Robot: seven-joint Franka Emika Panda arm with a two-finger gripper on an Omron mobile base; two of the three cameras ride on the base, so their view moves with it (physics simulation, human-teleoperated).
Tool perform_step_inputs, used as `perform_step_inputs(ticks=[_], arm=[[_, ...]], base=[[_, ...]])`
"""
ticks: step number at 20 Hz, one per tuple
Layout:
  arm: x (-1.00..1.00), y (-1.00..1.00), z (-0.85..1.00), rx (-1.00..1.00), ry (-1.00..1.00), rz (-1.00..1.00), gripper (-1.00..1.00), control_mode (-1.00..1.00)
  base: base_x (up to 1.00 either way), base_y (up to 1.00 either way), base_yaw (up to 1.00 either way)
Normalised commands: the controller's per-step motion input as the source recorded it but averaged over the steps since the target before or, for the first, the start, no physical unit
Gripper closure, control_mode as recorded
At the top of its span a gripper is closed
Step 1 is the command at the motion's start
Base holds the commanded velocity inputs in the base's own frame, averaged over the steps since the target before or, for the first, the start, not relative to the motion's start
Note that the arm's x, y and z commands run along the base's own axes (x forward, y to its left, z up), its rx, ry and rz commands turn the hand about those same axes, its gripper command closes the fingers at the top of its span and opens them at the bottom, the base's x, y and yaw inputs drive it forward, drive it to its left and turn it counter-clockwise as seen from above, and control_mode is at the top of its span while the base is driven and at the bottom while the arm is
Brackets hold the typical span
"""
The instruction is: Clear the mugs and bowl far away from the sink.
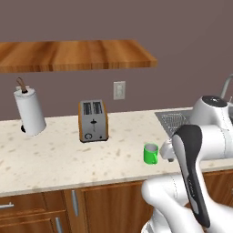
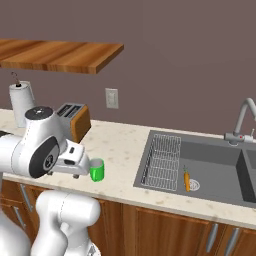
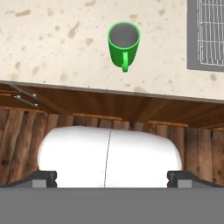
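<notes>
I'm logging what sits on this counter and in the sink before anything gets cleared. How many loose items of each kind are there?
Green mug: 1
Toaster: 1
Paper towel roll: 1
Carrot, lying in the sink: 1
Total: 4

Two base cameras look forward and down at the desk (image 1: 68, 154) from behind the arm, one each side; both take in the mug (image 1: 151, 154) and toaster (image 1: 93, 120). The hand camera looks straight down, the mug ahead of the hand.
</notes>
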Motion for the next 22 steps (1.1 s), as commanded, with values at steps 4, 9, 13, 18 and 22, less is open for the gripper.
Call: perform_step_inputs(ticks=[4, 9, 13, 18, 22], arm=[[0.26, 0.00, -0.24, 0.00, 0.00, 0.01, -1.00, -1.00], [0.30, 0.00, -0.11, 0.00, 0.00, 0.02, -1.00, -1.00], [0.20, 0.00, -0.17, 0.00, -0.01, 0.01, -1.00, -1.00], [0.02, 0.00, -0.32, 0.00, 0.00, 0.00, -1.00, -1.00], [0.02, 0.00, -0.31, 0.00, 0.00, 0.01, -1.00, -1.00]], base=[[0.00, 0.00, 0.00], [0.00, 0.00, 0.00], [0.00, 0.00, 0.00], [0.00, 0.00, 0.00], [0.00, 0.00, 0.00]])
